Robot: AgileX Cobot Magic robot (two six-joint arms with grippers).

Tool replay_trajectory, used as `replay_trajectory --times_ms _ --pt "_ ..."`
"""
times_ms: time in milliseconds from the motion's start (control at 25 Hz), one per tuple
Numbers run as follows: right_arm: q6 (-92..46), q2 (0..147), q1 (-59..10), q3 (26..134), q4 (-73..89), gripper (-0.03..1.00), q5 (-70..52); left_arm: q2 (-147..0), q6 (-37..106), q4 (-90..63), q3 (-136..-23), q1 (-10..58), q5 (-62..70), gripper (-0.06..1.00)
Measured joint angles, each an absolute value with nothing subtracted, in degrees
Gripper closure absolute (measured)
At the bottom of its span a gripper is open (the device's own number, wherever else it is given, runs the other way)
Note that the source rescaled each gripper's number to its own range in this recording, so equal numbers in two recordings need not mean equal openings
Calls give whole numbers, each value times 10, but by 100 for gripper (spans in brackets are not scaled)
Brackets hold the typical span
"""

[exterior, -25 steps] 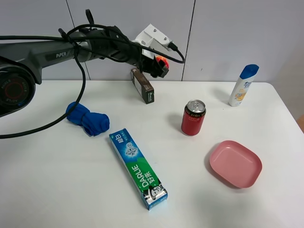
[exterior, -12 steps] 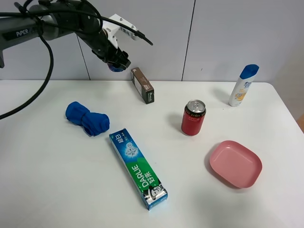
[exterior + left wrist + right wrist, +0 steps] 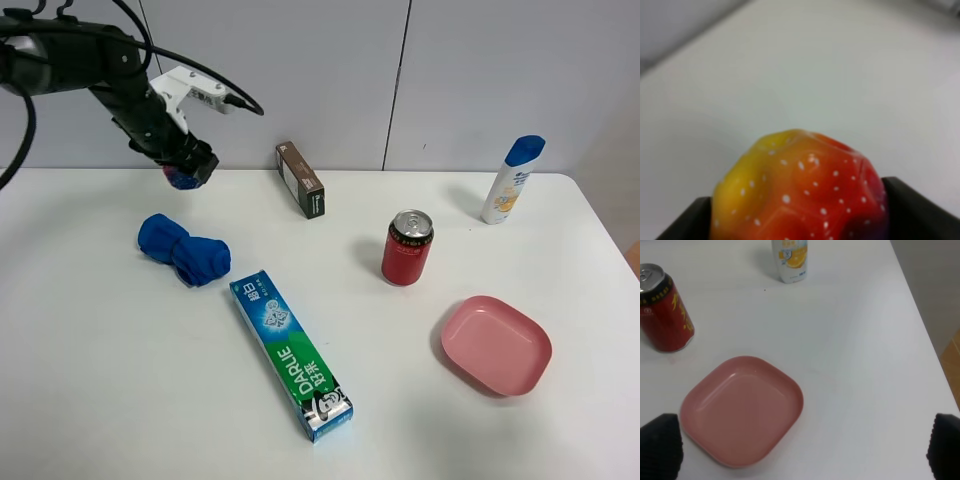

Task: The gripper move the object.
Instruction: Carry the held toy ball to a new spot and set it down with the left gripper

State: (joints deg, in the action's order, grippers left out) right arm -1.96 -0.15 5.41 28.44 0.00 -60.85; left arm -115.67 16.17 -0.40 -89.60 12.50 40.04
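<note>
Spotted ball [image 3: 799, 187] inside left hand [image 3: 186, 168]

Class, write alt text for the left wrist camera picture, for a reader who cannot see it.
A bumpy ball, yellow fading to red with white specks, fills the foreground, clamped in the left gripper between two dark fingers. Behind it lies the white table.

left gripper [image 3: 186, 170] with the ball [image 3: 800, 192] swings left, away from the box [image 3: 300, 179] | we see it lower, near the cloth [image 3: 184, 250]
</note>
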Motion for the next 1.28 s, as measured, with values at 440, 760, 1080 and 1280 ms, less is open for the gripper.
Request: replay_trajectory --times_ms 440,760,1080,1280 --pt "-20 -1 54 284 0 -3 -608 -1019 147 0 -655 36 339 93" --pt "-20 -1 54 284 0 -3 -608 -1019 161 -50 -597 29 325 93" --pt "-20 -1 54 284 0 -3 -608 -1055 214 -122 -591 31 319 93" --pt "-20 -1 54 284 0 -3 -608 -1059 218 -125 -591 31 305 93"
